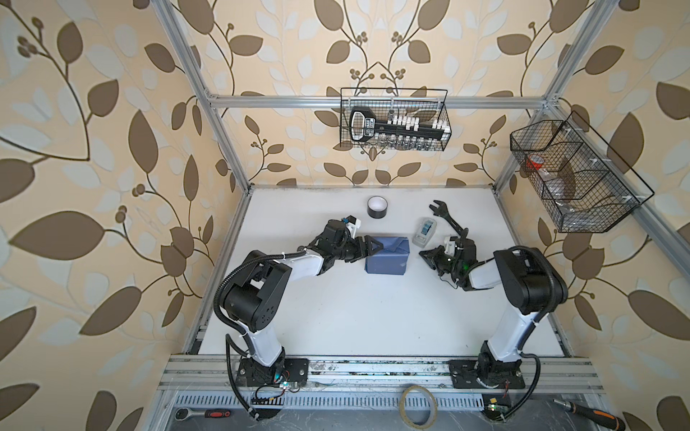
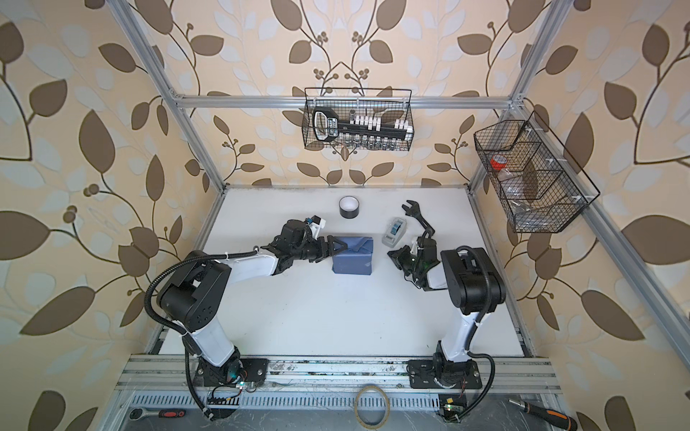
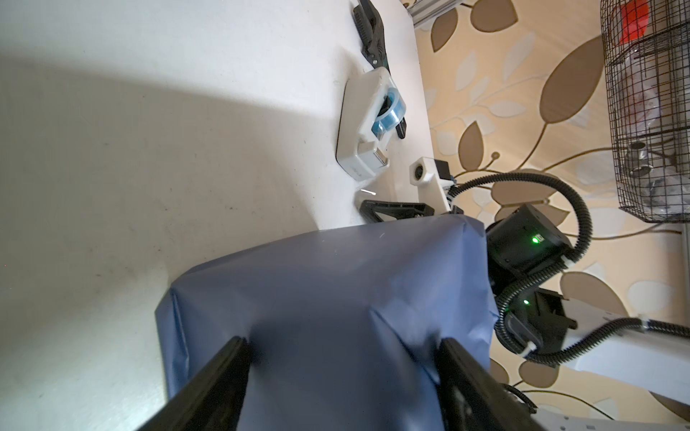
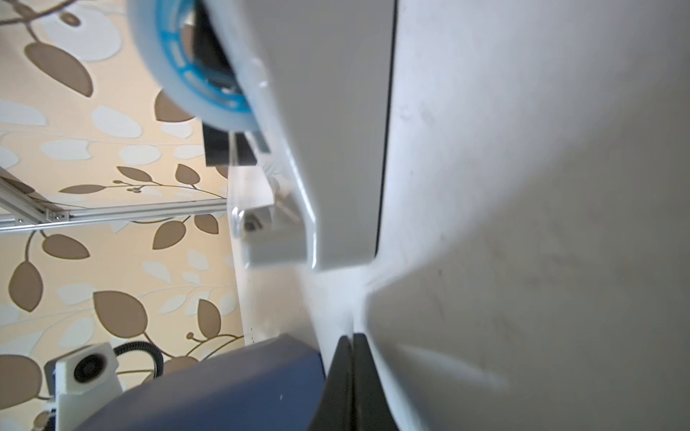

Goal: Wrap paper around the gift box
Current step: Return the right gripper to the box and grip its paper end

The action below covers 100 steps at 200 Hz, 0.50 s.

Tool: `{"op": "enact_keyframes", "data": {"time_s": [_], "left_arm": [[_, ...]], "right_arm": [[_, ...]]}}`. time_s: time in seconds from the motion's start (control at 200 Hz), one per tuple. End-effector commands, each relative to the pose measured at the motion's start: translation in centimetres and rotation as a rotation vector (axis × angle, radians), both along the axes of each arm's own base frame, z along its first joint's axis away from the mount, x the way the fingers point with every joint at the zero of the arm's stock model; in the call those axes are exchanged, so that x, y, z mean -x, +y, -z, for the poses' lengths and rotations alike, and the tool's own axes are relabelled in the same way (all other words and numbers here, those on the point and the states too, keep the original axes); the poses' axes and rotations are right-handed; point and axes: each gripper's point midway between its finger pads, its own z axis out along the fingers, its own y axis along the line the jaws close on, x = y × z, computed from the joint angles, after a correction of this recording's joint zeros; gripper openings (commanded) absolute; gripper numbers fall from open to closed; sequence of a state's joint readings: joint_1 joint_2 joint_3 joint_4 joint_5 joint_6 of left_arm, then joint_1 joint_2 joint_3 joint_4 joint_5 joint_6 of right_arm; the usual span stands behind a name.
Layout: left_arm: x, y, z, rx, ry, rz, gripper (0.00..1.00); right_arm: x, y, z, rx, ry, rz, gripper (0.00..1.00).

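The gift box itself is hidden: the paper (image 1: 390,259) (image 2: 354,259), slate blue side out, is folded around it into a squarish package in the middle of the table. My left gripper (image 1: 375,248) (image 2: 338,247) is at the package's left end. In the left wrist view its fingers stand wide apart on the paper (image 3: 336,291), the gripper (image 3: 341,341) open. My right gripper (image 1: 423,255) (image 2: 392,255) (image 4: 353,337) sits just right of the package, fingers shut together. I see nothing between them. A corner of the paper (image 4: 224,384) shows beside them.
A grey tape dispenser (image 1: 425,231) (image 2: 394,231) (image 3: 369,123) with a blue roll lies behind the right gripper. A black wrench (image 1: 446,216) lies beyond it, and a black tape roll (image 1: 376,206) stands at the back. Wire baskets (image 1: 395,119) (image 1: 575,175) hang on the frame.
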State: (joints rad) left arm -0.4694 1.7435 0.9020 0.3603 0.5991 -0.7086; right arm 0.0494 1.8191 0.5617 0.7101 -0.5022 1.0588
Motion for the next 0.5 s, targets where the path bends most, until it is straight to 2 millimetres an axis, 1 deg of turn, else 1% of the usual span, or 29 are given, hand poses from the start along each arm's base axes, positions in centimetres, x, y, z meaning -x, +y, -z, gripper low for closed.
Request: {"op": "enact_keyframes", "data": {"time_s": [0.0,0.13,0.19,0.23,0.3,0.365,0.37,0.38,0.43,0.495], "left_arm": [[2.2,1.7,6.3,-0.145,0.174,-0.009,0.79],[2.2,1.8,6.2,-0.148,0.172,-0.011,0.79],[2.2,1.8,6.3,-0.151,0.173,-0.011,0.79],[2.2,1.9,6.2,-0.153,0.172,-0.012,0.79],[2.2,1.9,6.3,-0.157,0.170,-0.012,0.79],[2.2,2.0,6.3,-0.161,0.169,-0.012,0.79],[2.2,2.0,6.2,-0.161,0.167,-0.012,0.79],[2.2,2.0,6.3,-0.162,0.169,-0.013,0.79],[2.2,2.0,6.3,-0.162,0.168,-0.013,0.79],[2.2,2.0,6.5,-0.166,0.170,-0.015,0.79]], "right_arm": [[1.5,-0.5,-3.1,0.076,-0.052,-0.040,0.00],[3.7,-0.8,-6.7,0.171,-0.128,-0.081,0.00],[4.5,-0.5,-8.7,0.185,-0.180,-0.110,0.00],[5.1,0.1,-10.1,0.195,-0.223,-0.149,0.00],[6.1,2.0,-12.5,0.215,-0.289,-0.247,0.00],[7.1,4.4,-14.5,0.239,-0.339,-0.358,0.00],[7.2,4.6,-14.4,0.239,-0.338,-0.366,0.00],[7.2,5.0,-15.0,0.241,-0.351,-0.383,0.00],[8.0,6.7,-16.0,0.243,-0.371,-0.456,0.00],[8.7,8.7,-16.8,0.227,-0.386,-0.534,0.00]]}}
